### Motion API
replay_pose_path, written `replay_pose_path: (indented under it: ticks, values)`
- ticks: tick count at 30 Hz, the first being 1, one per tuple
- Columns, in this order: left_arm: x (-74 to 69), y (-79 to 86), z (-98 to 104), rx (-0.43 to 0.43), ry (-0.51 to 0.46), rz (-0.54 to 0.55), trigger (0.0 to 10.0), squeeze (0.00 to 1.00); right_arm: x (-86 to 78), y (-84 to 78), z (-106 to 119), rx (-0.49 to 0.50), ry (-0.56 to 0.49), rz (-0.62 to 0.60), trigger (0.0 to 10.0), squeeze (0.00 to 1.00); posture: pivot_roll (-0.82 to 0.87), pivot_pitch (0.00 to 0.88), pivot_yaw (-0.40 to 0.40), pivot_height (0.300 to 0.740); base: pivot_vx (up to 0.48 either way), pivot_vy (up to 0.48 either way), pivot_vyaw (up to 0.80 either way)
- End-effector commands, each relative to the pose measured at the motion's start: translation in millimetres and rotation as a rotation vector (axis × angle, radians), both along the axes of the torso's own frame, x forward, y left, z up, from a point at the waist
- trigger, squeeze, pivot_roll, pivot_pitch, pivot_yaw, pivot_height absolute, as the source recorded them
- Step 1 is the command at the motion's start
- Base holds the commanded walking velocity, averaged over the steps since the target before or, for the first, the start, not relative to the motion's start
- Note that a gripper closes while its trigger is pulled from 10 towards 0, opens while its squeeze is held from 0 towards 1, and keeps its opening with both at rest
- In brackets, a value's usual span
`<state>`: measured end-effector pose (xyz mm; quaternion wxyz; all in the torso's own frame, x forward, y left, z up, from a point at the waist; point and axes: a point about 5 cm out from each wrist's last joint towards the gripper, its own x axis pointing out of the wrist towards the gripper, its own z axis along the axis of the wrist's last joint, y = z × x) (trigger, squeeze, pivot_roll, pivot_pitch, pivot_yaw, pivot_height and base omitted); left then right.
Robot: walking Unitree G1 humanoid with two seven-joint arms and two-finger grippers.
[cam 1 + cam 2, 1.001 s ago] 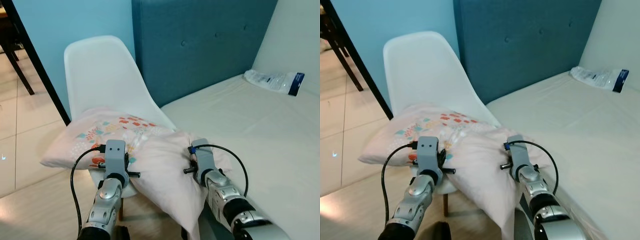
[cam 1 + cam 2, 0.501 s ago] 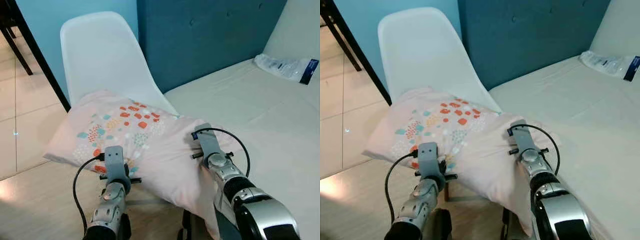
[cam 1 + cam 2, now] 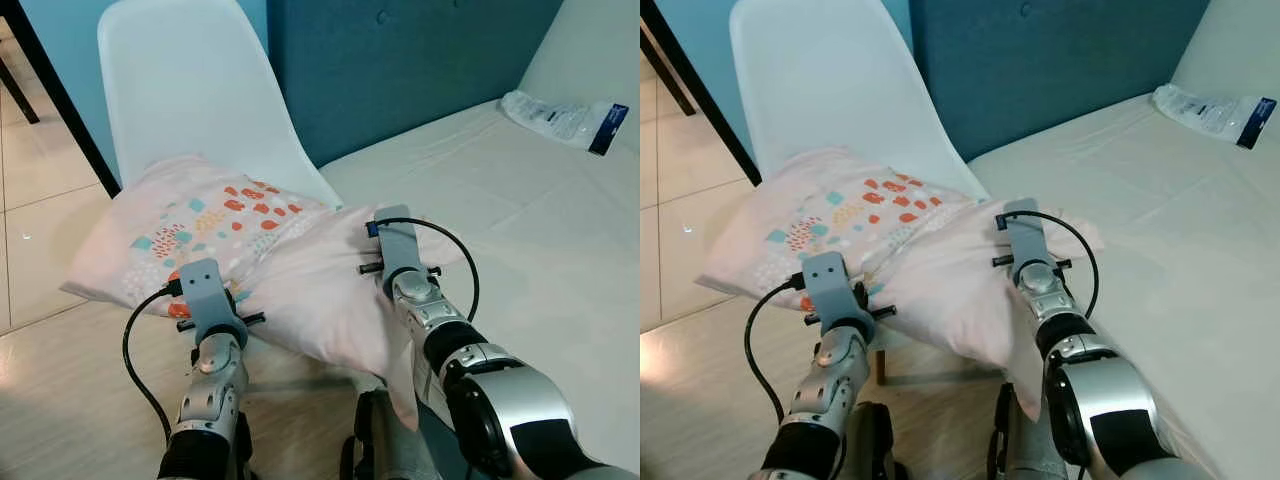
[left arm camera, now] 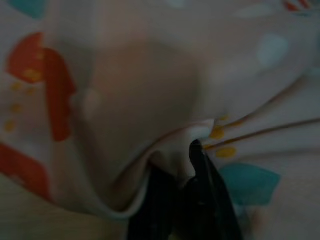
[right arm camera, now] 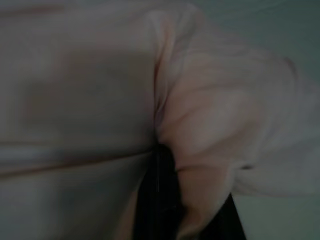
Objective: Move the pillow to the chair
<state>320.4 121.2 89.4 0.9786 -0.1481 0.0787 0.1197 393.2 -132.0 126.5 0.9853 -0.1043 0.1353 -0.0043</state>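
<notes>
One pillow [image 3: 240, 250], one chair [image 3: 190, 90], one bed [image 3: 520, 220].

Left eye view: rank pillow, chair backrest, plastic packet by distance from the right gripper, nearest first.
1. pillow: clamped in the right gripper, partly on the seat.
2. chair backrest: ahead, to the robot's left.
3. plastic packet: far right, on the bed.

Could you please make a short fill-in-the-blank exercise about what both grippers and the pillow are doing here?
1. Both grippers pinch the fabric of the ____.
2. The pillow lies partly on the seat of the white ____.
3. The right gripper holds the pillow's plain pink end, beside the ____.

Missing words: pillow; chair; bed
</notes>
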Motion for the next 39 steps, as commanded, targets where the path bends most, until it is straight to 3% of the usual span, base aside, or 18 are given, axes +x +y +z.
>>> replay_pose_path:
  ticks: [1, 5, 12, 14, 16, 19, 22, 26, 29, 32, 37, 38, 39]
  values:
    - [-5.8, -16.0, -6, -0.073, 0.010, -0.042, 10.0, 1.00, 0.2, 11.1, 4, 0.120, -0.053, 0.057, 10.0, 0.98, 0.12, 0.306, -0.035, 0.624, 0.000, 0.000, 0.00]
    - [-5.3, -21.8, 1, -0.066, -0.028, -0.092, 10.0, 1.00, -2.3, 5.7, -3, 0.167, -0.028, 0.051, 10.0, 1.00, 0.11, 0.294, -0.036, 0.624, 0.000, 0.000, 0.00]
    - [-3.6, -14.3, 18, 0.108, -0.082, -0.202, 10.0, 1.00, -4.5, -25.9, -4, 0.152, -0.070, -0.044, 10.0, 1.00, 0.10, 0.270, -0.030, 0.624, 0.000, 0.000, 0.00]
    - [-3.6, -14.3, 18, 0.108, -0.082, -0.202, 10.0, 1.00, -4.5, -25.9, -4, 0.152, -0.070, -0.044, 10.0, 1.00, 0.10, 0.270, -0.030, 0.624, 0.000, 0.000, 0.00]
    - [-4.1, -3.6, 25, 0.180, -0.105, -0.225, 10.0, 1.00, -6.2, -43.0, -4, 0.108, -0.083, -0.094, 10.0, 1.00, 0.10, 0.261, -0.024, 0.624, 0.000, 0.000, 0.00]
    - [-4.8, 4.1, 29, 0.210, -0.105, -0.228, 10.0, 1.00, -7.6, -52.4, -4, 0.084, -0.087, -0.122, 10.0, 1.00, 0.10, 0.256, -0.023, 0.624, 0.000, 0.000, 0.00]
    - [-6.4, 35.6, 34, 0.259, -0.068, -0.198, 10.0, 1.00, -14.7, -75.8, -11, 0.016, -0.072, -0.190, 10.0, 1.00, 0.10, 0.233, -0.021, 0.624, 0.000, 0.000, 0.00]
    - [-7.9, 52.5, 40, 0.315, -0.040, -0.189, 10.0, 1.00, -22.9, -90.1, -21, -0.018, -0.040, -0.242, 10.0, 1.00, 0.11, 0.216, -0.020, 0.624, 0.000, 0.000, 0.00]
    - [-8.1, 57.2, 42, 0.333, -0.035, -0.191, 10.0, 1.00, -26.2, -96.4, -24, -0.028, -0.035, -0.262, 10.0, 1.00, 0.11, 0.209, -0.021, 0.624, 0.000, 0.000, 0.00]
    - [-7.3, 61.1, 52, 0.410, -0.052, -0.217, 10.0, 1.00, -30.5, -106.2, -26, -0.028, -0.046, -0.299, 10.0, 1.00, 0.11, 0.196, -0.017, 0.624, 0.000, 0.000, 0.00]
    - [-3.5, 55.9, 66, 0.471, -0.121, -0.253, 10.0, 1.00, -30.5, -104.6, -24, -0.001, -0.081, -0.276, 10.0, 1.00, 0.10, 0.184, -0.011, 0.624, 0.000, 0.000, 0.00]
    - [-1.2, 48.2, 73, 0.487, -0.172, -0.288, 10.0, 1.00, -30.1, -99.0, -24, 0.016, -0.093, -0.253, 10.0, 0.68, 0.09, 0.181, -0.009, 0.624, 0.000, 0.000, 0.00]
    - [0.0, 42.8, 78, 0.495, -0.205, -0.312, 10.0, 1.00, -30.0, -95.0, -25, 0.027, -0.101, -0.238, 10.0, 0.68, 0.09, 0.181, -0.009, 0.624, 0.000, 0.000, 0.00]
